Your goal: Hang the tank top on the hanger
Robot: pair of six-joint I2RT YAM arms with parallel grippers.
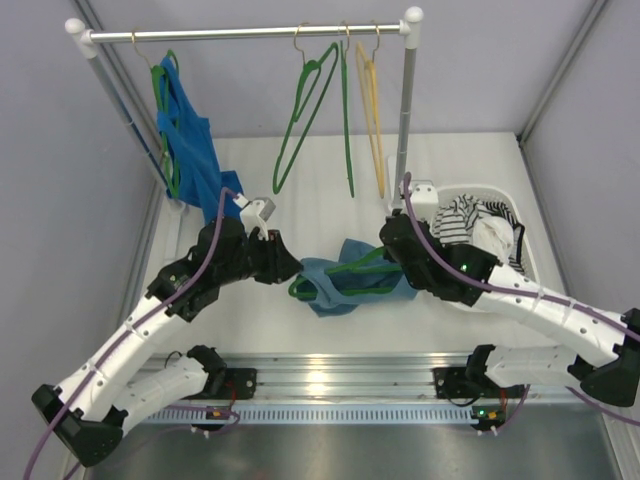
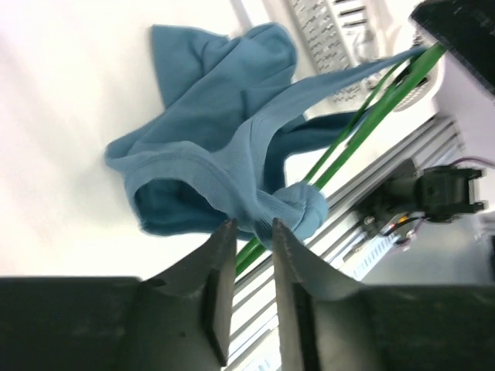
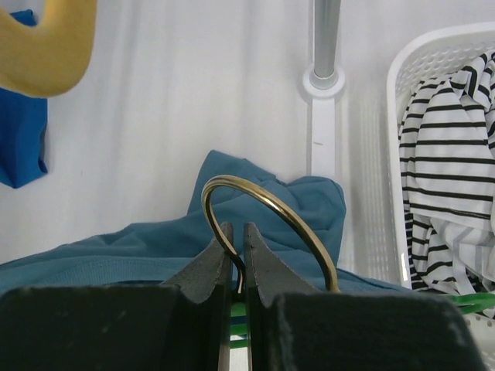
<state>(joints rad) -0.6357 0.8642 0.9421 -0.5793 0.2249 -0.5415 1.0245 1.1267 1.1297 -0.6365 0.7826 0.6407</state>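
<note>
The teal-blue tank top (image 1: pixel 335 272) lies crumpled on the white table between my arms, with the dark-green hanger (image 1: pixel 362 265) partly threaded through it. My left gripper (image 1: pixel 296 272) is at its left edge; in the left wrist view the gripper (image 2: pixel 252 229) is partly open around a bunched fold of the tank top (image 2: pixel 216 131), with the hanger's green bars (image 2: pixel 363 116) running beside it. My right gripper (image 1: pixel 392 255) is at the right edge; in the right wrist view it (image 3: pixel 238 229) is shut on the hanger's brass hook (image 3: pixel 267 197), above the tank top (image 3: pixel 155 247).
A clothes rail (image 1: pixel 250 33) at the back carries a royal-blue garment (image 1: pixel 190 130), a green hanger (image 1: pixel 305 110) and a yellow hanger (image 1: pixel 372 110). A white basket (image 1: pixel 520 225) holding striped cloth (image 1: pixel 462 218) stands right of my right arm. The rail's post (image 3: pixel 325 39) is close ahead.
</note>
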